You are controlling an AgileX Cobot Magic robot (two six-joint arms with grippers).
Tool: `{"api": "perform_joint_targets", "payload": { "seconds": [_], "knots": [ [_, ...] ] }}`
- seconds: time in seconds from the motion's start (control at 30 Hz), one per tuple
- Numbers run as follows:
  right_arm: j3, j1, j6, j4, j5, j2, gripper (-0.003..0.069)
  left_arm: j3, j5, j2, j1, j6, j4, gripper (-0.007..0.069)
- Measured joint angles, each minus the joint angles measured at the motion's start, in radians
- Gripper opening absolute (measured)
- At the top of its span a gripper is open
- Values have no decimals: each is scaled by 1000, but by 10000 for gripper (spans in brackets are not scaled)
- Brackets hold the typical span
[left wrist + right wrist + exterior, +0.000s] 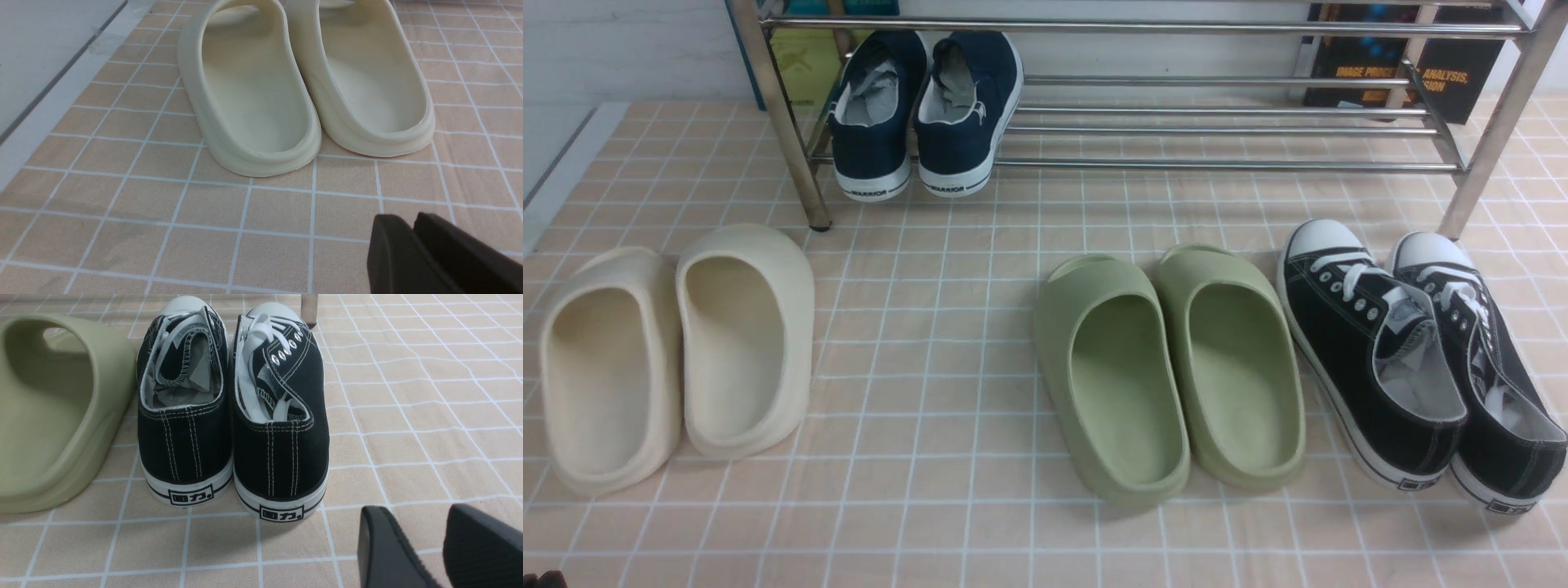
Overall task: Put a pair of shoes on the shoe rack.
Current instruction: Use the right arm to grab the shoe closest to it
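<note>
"WARRIOR" on navy sneakers (923, 106) (heel strips)

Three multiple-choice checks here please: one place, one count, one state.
1. Where are the black sneakers? A on the rack; B on the floor, right of the green slippers; C behind the rack.
2. How many shoes are on the rack? A none; B two; C four.
3. The right hand is: A open, empty; B shut on a sneaker; C shut on a slipper.
Answers: B, they stand beside the green slippers; B, only the navy sneakers sit there; A, floor shows between its fingers.
</note>
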Motion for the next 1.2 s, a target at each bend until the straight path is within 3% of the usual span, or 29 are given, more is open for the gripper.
{"api": "perform_joint_targets", "payload": {
  "seconds": [0.87, 1.07, 1.2],
  "knots": [
    [0, 0, 0, -25, 0, 0, 239, 0, 0, 0, 0, 0, 7, 125],
    [0, 0, 0, 31, 0, 0, 239, 0, 1, 0, 0, 0, 7, 129],
    [0, 0, 0, 138, -16, 0, 239, 0, 1, 0, 0, 0, 7, 129]
  ]
}}
